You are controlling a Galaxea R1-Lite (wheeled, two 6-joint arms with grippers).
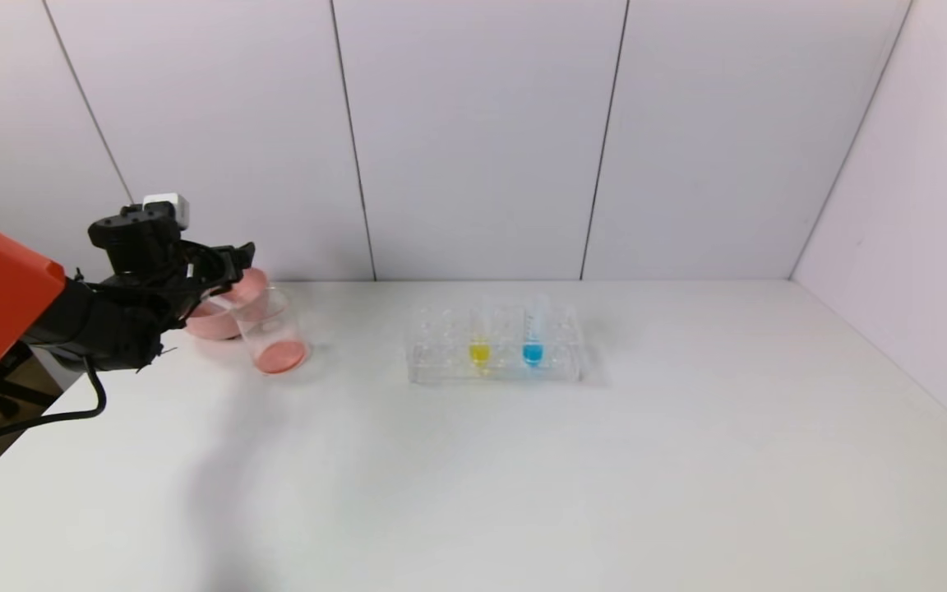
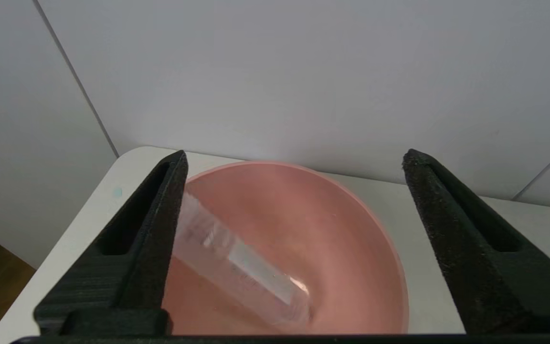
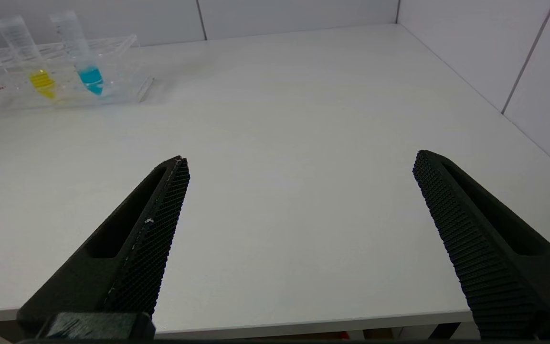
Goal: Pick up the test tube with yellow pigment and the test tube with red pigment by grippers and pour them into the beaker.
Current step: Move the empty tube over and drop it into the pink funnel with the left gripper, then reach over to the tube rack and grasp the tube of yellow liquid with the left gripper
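The test tube with yellow pigment (image 1: 479, 344) stands in the clear rack (image 1: 441, 362), and also shows in the right wrist view (image 3: 41, 82). The beaker (image 1: 276, 333) at the far left holds red-pink liquid at its bottom. My left gripper (image 1: 231, 275) is open above the pink bowl (image 2: 351, 191), just behind the beaker, its jaws wide apart (image 2: 295, 155). A clear tube (image 2: 241, 265) with no coloured liquid showing lies slanted inside the bowl, one end beside my left finger. No red-tipped tube shows. My right gripper (image 3: 301, 156) is open and empty over the table's front edge.
A tube with blue liquid (image 1: 533, 341) stands beside the yellow one in the rack. The pink bowl (image 1: 206, 325) sits at the table's far left corner, touching or nearly touching the beaker. Walls close the back and right sides.
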